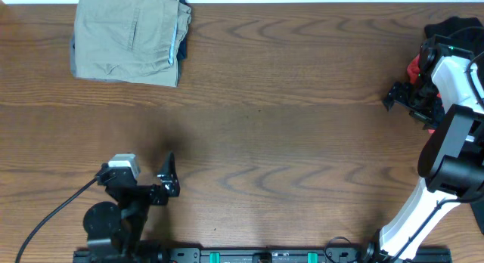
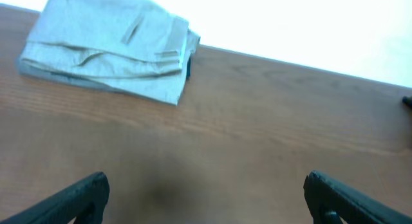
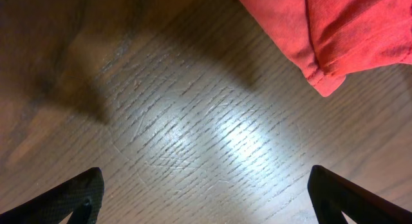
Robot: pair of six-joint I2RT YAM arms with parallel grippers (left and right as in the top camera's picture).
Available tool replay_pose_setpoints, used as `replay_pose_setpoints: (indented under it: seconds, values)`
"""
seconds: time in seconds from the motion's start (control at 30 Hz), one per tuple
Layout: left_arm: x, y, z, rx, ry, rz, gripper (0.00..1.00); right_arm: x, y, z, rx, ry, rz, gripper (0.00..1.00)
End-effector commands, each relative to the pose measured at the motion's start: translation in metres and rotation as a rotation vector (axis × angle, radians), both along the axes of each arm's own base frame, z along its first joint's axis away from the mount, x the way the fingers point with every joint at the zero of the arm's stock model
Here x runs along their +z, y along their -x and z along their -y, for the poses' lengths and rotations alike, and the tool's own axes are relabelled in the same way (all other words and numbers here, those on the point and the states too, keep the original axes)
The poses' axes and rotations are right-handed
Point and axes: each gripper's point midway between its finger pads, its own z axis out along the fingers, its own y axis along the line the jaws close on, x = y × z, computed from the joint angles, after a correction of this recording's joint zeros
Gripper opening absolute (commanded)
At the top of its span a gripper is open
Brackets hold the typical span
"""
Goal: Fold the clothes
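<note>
khaki trousers (image 1: 128, 40) of soft cotton lie at the far left corner of the wooden table (image 1: 287, 142), already gathered into a compact, roughly square bundle several layers thick, with a pocket seam and stacked hems showing on top. i judge the cloth limp and fairly light: it will sag and drape as soon as one edge is lifted, it is not fragile, and its weave should give the pads enough friction not to slip. the thick edges look like the best places to hold, meaning the waistband or the stacked fold on the near side, pinched at two corners so the layers rise together rather than peeling apart. a dark blue garment (image 1: 178, 38) peeks out along the bundle's right edge, touching it and seemingly beneath it, so a careless pinch there could catch both. the left gripper (image 1: 168, 176) sits near the front left of the table, well apart from the trousers, fingers spread wide and holding nothing. the right gripper (image 1: 393, 95) hangs over bare wood at the far right, also spread wide and empty, just beside a coral-red garment (image 3: 335, 31) that lies against a black garment (image 1: 454, 27). by count: one pair of khaki trousers, one dark blue piece, one coral-red piece, one black piece, two grippers.
</note>
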Motion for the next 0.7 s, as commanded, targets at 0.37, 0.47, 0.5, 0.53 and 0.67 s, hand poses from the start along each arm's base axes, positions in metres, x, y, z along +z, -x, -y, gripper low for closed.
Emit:
replay_pose_setpoints:
  seconds: [0.37,0.47,0.5,0.53,0.67]
  values:
    - [-0.029,-0.029,-0.018,0.093,-0.042,0.195,0.98,0.003,-0.003,0.004,-0.002,0.013,0.008,0.99]
    - [-0.035,-0.031,-0.028,0.147,-0.052,0.200,0.98,0.003,-0.003,0.004,-0.002,0.013,0.008,0.99]
    - [-0.037,-0.032,-0.030,0.161,-0.054,0.202,0.98,0.003,-0.003,0.004,-0.002,0.013,0.008,0.99]
    - [-0.040,-0.032,-0.033,0.177,-0.057,0.193,0.98,0.003,-0.003,0.004,-0.002,0.013,0.008,0.99]
    - [-0.041,-0.031,-0.038,0.205,-0.062,0.190,0.98,0.003,-0.003,0.004,-0.002,0.013,0.008,0.99]
